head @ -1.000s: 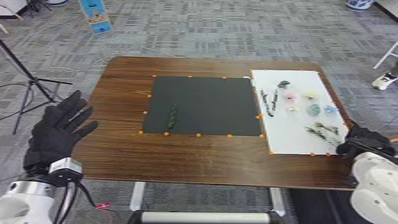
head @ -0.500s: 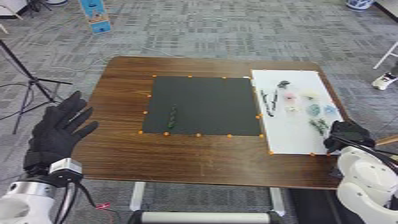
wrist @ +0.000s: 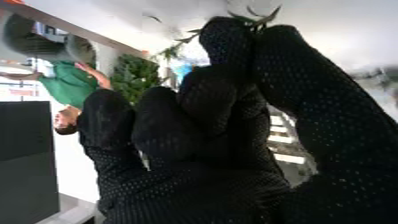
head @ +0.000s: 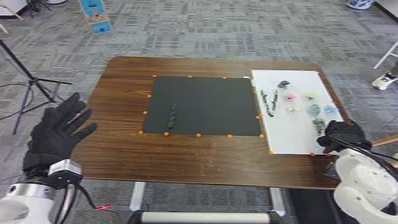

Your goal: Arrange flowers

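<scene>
Near four o'clock, the right hand pinches a leafy sprig, stem hidden; the left hand, nine o'clock, is relaxed.

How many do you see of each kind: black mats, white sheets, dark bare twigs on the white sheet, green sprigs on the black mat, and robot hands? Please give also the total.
Black mat: 1
White sheet: 1
Dark bare twigs: 2
Green sprig on the black mat: 1
Robot hands: 2, left robot hand and right robot hand
Total: 7
</scene>
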Robot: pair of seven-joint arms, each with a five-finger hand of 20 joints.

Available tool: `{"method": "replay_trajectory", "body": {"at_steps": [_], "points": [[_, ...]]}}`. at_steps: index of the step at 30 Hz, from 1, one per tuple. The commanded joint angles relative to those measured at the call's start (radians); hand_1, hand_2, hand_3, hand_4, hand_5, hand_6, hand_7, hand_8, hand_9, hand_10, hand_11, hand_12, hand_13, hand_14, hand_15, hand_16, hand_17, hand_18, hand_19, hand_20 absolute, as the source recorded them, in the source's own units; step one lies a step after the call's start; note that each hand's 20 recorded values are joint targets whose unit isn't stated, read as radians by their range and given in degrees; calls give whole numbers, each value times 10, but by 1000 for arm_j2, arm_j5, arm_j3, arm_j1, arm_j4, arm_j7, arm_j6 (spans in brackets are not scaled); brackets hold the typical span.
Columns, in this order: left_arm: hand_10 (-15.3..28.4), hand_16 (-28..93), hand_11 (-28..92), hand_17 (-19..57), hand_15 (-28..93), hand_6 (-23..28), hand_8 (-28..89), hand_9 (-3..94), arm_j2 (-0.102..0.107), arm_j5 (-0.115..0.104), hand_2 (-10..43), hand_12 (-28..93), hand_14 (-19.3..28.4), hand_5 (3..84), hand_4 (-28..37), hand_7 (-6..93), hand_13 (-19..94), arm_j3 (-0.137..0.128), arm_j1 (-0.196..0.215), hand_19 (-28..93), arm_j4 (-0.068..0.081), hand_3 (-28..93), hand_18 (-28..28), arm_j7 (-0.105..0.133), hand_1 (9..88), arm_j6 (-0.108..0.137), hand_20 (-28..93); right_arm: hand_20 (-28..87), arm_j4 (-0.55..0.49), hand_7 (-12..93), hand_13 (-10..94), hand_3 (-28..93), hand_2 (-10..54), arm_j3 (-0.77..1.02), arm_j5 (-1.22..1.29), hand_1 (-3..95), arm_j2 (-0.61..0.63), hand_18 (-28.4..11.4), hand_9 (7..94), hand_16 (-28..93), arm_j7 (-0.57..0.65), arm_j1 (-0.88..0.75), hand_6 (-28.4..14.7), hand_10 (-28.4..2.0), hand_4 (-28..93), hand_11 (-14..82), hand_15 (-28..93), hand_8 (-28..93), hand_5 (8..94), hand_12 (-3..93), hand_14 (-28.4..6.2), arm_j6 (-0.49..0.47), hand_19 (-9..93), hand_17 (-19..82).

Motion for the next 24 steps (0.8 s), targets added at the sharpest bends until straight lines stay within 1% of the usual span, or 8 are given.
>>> {"method": "replay_trajectory", "body": {"at_steps": [1,6,9,11,14,19,21,24], "points": [[96,55,130,-109,116,22,-90,216,-12,-5,-85,162,127,267,-283,165,183,-8,16,395,-13,595,219,6,253,11,93,678,-127,552,701,854,-95,52,-36,359,8,-233,769,414,-10,-12,-10,-112,1,594,875,295,678,533,-111,93,932,388],[96,54,130,-109,117,22,-90,216,-13,-6,-86,162,128,267,-283,165,184,-11,22,395,-15,596,219,5,253,10,93,699,-177,551,722,864,-95,21,-44,343,-3,-232,784,412,-21,31,-6,-107,24,604,879,308,688,532,-105,140,932,418],[96,54,129,-108,117,22,-90,216,-15,-6,-86,162,128,267,-283,165,184,-15,26,395,-16,597,219,2,252,12,93,709,-188,545,731,864,-95,-50,-64,342,-22,-233,788,413,-18,113,-4,-103,25,602,878,315,693,535,-102,192,932,431],[96,54,130,-108,117,22,-90,216,-15,-8,-86,163,128,267,-283,164,184,-13,24,395,-15,598,219,1,252,11,93,713,-186,542,733,864,-95,-109,-62,344,-34,-232,790,415,-29,188,-5,-102,25,601,877,317,696,538,-101,204,932,435],[96,54,129,-109,116,21,-90,216,-12,-7,-86,162,128,267,-283,166,184,-13,19,396,-13,598,219,-4,251,8,93,716,-159,538,734,864,-95,-207,-50,345,-75,-230,791,417,-53,305,-7,-102,26,598,876,322,697,542,-102,209,932,436],[96,54,130,-108,116,21,-90,216,-11,-6,-85,162,128,266,-283,165,184,-2,9,395,-9,593,219,-9,254,4,93,717,-121,532,734,862,-95,-363,-35,348,-133,-231,791,421,-93,456,-9,-102,22,596,875,324,699,547,-101,211,932,436],[96,54,131,-108,116,21,-90,216,-10,-7,-85,163,127,266,-283,166,184,-3,8,395,-9,591,219,-7,255,5,93,717,-102,532,734,861,-95,-428,-30,349,-160,-232,791,421,-113,512,-9,-102,21,596,875,325,698,548,-101,213,932,436],[96,54,130,-108,116,22,-90,216,-10,-8,-86,162,127,266,-283,164,184,-3,6,395,-8,596,219,-12,253,3,93,717,-67,531,734,861,-95,-524,-34,349,-202,-231,791,422,-133,586,-9,-101,21,595,874,321,699,548,-101,212,932,436]]}}
